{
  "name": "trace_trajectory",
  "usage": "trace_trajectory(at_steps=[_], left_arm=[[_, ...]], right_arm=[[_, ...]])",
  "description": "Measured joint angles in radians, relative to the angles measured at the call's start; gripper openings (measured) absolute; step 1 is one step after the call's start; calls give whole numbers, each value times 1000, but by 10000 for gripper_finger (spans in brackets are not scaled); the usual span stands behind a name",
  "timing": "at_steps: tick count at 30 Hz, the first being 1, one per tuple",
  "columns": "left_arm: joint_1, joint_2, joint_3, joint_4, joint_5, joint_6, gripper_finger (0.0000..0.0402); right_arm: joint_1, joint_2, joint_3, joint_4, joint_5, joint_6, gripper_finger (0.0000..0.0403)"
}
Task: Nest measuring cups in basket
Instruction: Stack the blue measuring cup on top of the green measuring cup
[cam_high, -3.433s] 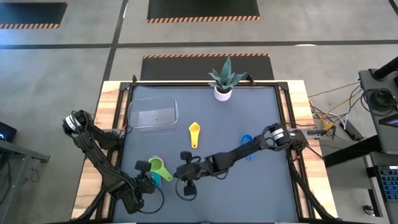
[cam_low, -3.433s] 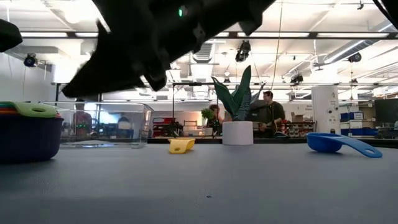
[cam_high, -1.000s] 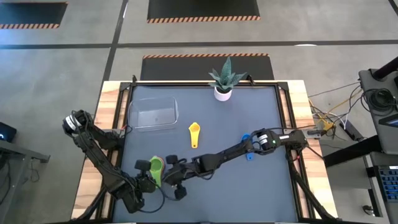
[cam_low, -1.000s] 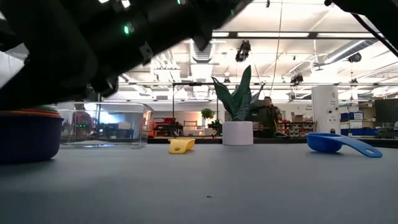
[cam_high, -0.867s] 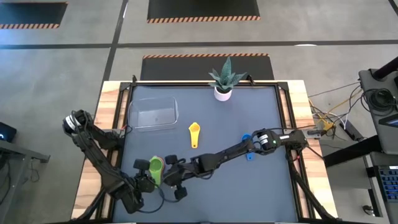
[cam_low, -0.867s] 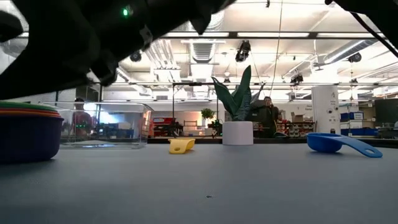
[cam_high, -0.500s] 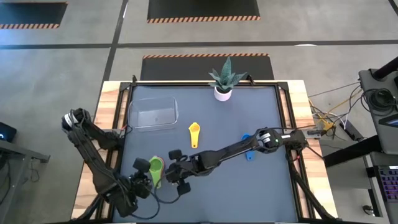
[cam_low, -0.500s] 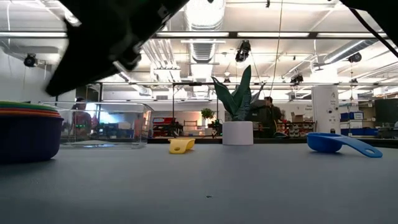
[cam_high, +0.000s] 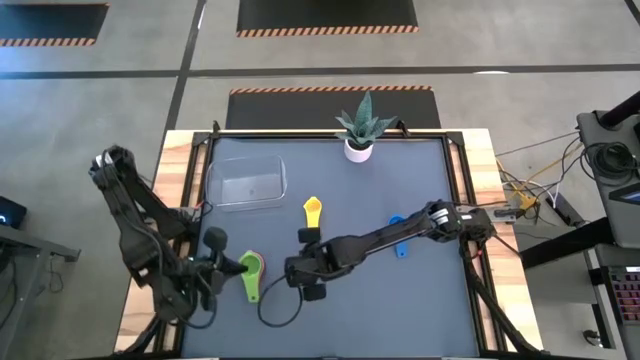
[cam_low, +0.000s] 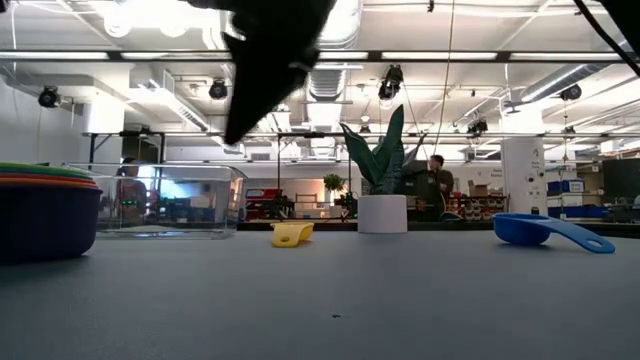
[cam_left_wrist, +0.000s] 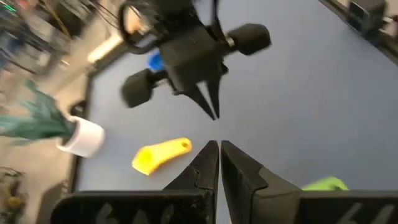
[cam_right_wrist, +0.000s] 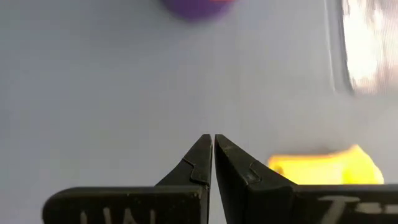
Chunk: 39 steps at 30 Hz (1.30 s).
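Note:
A stack of nested measuring cups, green on top, stands on the table near its front left; in the low view the stack shows a dark purple cup lowest. A yellow cup and a blue cup lie loose on the table. The clear basket sits at the far left. My left gripper is shut just left of the stack, above the table. My right gripper is shut just right of the stack, also raised. Each holds nothing.
A small plant in a white pot stands at the far edge, middle. My right arm stretches across the table over part of the blue cup. People stand in the room beyond the table.
Both grippers have risen away from the stack while staying shut. The left one has gone up and toward the far left and tipped up nearer to level. The right one has drawn back toward the table's right and lifted. The stack has stayed in place.

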Motion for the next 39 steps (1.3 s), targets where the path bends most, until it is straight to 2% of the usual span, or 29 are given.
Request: trace_trajectory(at_steps=[5, 13, 18, 22, 26, 32, 39], left_arm=[[0, -51, -45, 40, -63, 48, 0], [0, -42, -72, 48, -84, 51, 0], [0, -37, -72, 49, -87, 51, 0], [0, -37, -72, 56, -143, 51, 0], [0, -37, -72, 56, -146, 51, 0], [0, -38, -72, 56, -146, 50, 0], [0, -38, -72, 55, -146, 47, 0]], right_arm=[[0, -20, -10, -159, 61, 86, 9], [0, -20, -38, -381, 129, 209, 9], [0, -32, -66, -438, 142, 249, 9], [0, -69, -108, -446, 177, 259, 9], [0, -149, -204, -428, 239, 295, 9], [0, -331, -455, -298, 263, 408, 9], [0, -537, -719, -237, 255, 745, 9]])
